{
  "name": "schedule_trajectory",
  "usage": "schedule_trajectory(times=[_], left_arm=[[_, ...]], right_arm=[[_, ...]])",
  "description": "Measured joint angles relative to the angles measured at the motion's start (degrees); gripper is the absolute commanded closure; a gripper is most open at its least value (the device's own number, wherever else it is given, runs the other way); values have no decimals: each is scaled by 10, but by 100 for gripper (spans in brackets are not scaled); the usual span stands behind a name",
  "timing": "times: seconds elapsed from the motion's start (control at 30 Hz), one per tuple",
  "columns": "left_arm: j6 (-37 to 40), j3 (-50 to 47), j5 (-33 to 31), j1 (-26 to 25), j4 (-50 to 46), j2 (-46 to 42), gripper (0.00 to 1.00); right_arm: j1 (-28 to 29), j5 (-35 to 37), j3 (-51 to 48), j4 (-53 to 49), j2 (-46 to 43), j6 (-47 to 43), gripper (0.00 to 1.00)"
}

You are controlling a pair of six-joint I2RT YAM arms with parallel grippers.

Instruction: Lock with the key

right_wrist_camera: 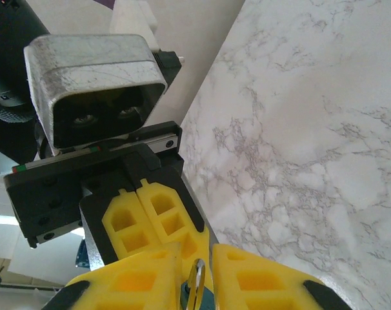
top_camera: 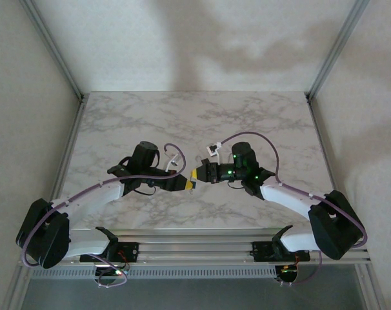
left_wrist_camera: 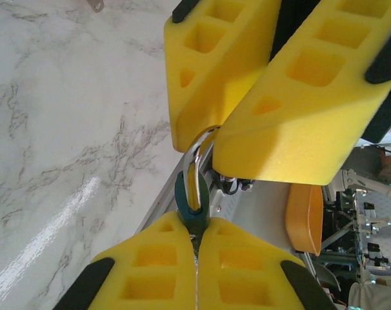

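between both jaws, teal piece [left_wrist_camera: 196, 224], metal loop [left_wrist_camera: 190, 165], rest hidden

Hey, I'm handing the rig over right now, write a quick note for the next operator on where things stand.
Left gripper: shut on a teal piece, held in the air above the middle of the table.
Right gripper: closing on the silver loop running through that piece, tip to tip with the left.
Done: teal piece gripped off the table.
Left to do: I can't tell key from lock here, nor whether anything is turned; check, then lock.
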Motion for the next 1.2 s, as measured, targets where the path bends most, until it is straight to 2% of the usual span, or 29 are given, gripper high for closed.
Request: schedule_trajectory(times=[0.73,1.2], left_arm=[[-45,-31,39,1,59,-36,100],[-88,-49,45,1,105,-62,100]], right_arm=[[4,0,2,10,-21,-6,90],[5,-5,-4,50,-27,-3,93]])
